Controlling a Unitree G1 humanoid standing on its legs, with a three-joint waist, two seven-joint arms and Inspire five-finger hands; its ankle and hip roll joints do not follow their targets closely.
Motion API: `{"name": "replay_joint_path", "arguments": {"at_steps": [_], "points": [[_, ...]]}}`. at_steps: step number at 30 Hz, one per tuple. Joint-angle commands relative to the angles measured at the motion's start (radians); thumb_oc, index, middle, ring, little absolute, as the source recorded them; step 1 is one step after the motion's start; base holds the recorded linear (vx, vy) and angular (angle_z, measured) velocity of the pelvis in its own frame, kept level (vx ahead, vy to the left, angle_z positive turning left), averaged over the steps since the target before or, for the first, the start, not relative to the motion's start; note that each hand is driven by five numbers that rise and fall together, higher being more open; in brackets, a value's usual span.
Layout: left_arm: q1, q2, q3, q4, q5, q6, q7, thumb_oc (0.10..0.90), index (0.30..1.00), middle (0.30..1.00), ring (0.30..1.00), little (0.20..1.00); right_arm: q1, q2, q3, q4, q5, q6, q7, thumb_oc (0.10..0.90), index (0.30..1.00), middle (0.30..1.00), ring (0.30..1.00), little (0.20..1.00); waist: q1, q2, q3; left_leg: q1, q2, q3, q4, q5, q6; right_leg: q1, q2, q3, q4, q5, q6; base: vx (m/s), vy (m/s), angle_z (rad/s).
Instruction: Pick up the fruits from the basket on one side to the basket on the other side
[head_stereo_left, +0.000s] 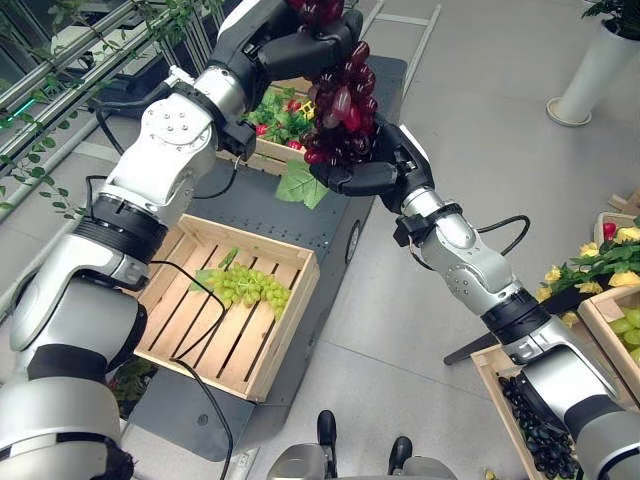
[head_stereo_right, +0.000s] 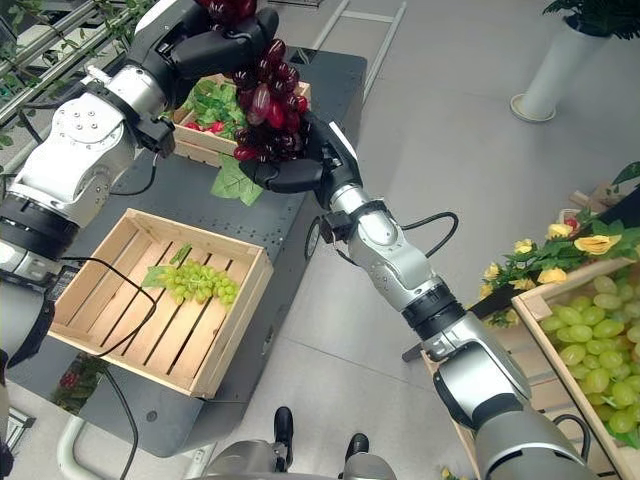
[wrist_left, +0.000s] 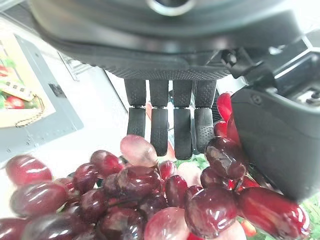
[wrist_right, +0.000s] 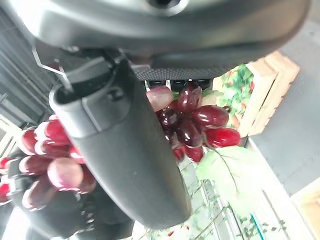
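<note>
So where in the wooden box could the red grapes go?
The wooden box has bare slats in front of and beside the green grapes, which lie near its far right corner. The red grapes hang between both hands, above the grey cart.

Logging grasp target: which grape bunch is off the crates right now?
The red grape bunch, held up between left hand and right hand. Green grapes lie in the slatted crate.

Grape bunch (head_stereo_left: 340, 105) between left hand (head_stereo_left: 300, 45) above, right hand (head_stereo_left: 365, 172) below.
</note>
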Motion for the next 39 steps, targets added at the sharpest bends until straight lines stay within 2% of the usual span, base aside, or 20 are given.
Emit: {"name": "replay_joint_path", "arguments": {"at_steps": [1,4,7,13,17,27,34,39], "points": [[0.01,-0.024,0.084,0.135,-0.06,-0.137,0.025,0.4,0.3,0.3,0.3,0.3,-0.011,0.078,-0.054,0.018,0.092,-0.203,0.112,0.8,0.9,0.9,0.9,0.9,0.023,0.017,-0.26,0.052,-0.005,-0.041,-0.007,-0.132,-0.072,-0.017,0.008,0.029,0.001,-0.019,-0.027,0.0,0.0,0.0],[0.033,-0.057,0.102,0.14,-0.071,-0.161,0.011,0.4,0.3,0.3,0.3,0.3,0.0,0.13,-0.065,0.005,0.22,-0.224,0.191,0.8,0.9,0.9,0.9,0.9,0.023,0.019,-0.262,0.052,-0.005,-0.044,-0.007,-0.134,-0.072,-0.016,0.007,0.028,0.001,-0.022,-0.029,0.0,0.0,0.0],[0.043,-0.082,0.11,0.135,-0.073,-0.172,0.0,0.4,0.3,0.3,0.3,0.3,0.005,0.167,-0.069,0.006,0.256,-0.218,0.214,0.8,0.9,0.9,0.9,0.9,0.024,0.019,-0.265,0.053,-0.006,-0.046,-0.007,-0.134,-0.071,-0.014,0.007,0.027,0.001,-0.022,-0.029,0.0,0.0,0.0],[0.033,-0.119,0.1,0.11,-0.066,-0.17,0.009,0.4,0.3,0.3,0.3,0.3,0.006,0.213,-0.04,0.019,0.23,-0.201,0.22,0.8,0.9,0.9,0.9,0.9,0.025,0.019,-0.271,0.052,-0.006,-0.048,-0.007,-0.133,-0.07,-0.016,0.009,0.027,0.001,-0.022,-0.03,0.0,0.0,0.0],[0.033,-0.128,0.095,0.095,-0.07,-0.17,0.013,0.4,0.3,0.3,0.3,0.3,0.004,0.215,-0.028,0.013,0.228,-0.184,0.211,0.8,0.9,0.9,0.9,0.9,0.025,0.018,-0.272,0.053,-0.007,-0.049,-0.007,-0.132,-0.07,-0.015,0.01,0.028,0.001,-0.021,-0.031,0.0,0.0,0.0],[0.016,-0.15,0.085,0.055,-0.064,-0.166,0.035,0.4,0.3,0.3,0.3,0.3,-0.009,0.212,0.003,0.054,0.161,-0.145,0.187,0.8,0.9,0.9,0.9,0.9,0.025,0.016,-0.271,0.055,-0.005,-0.051,-0.007,-0.132,-0.071,-0.013,0.01,0.029,0.001,-0.021,-0.031,0.0,0.0,0.0],[0.023,-0.157,0.082,0.004,-0.088,-0.158,0.011,0.4,0.3,0.3,0.3,0.3,-0.036,0.176,0.039,0.075,-0.036,-0.126,0.098,0.8,0.9,0.9,0.9,0.9,0.026,0.012,-0.268,0.055,-0.004,-0.052,-0.007,-0.131,-0.071,-0.013,0.009,0.029,0.001,-0.019,-0.032,0.0,0.0,0.0],[0.044,-0.177,0.073,-0.039,-0.089,-0.152,-0.029,0.4,0.3,0.3,0.3,0.3,-0.051,0.159,0.055,0.083,-0.094,-0.121,0.041,0.8,0.9,0.9,0.9,0.9,0.028,0.009,-0.265,0.056,-0.004,-0.056,-0.007,-0.131,-0.071,-0.011,0.009,0.03,0.001,-0.019,-0.033,0.0,0.002,-0.01]]}}
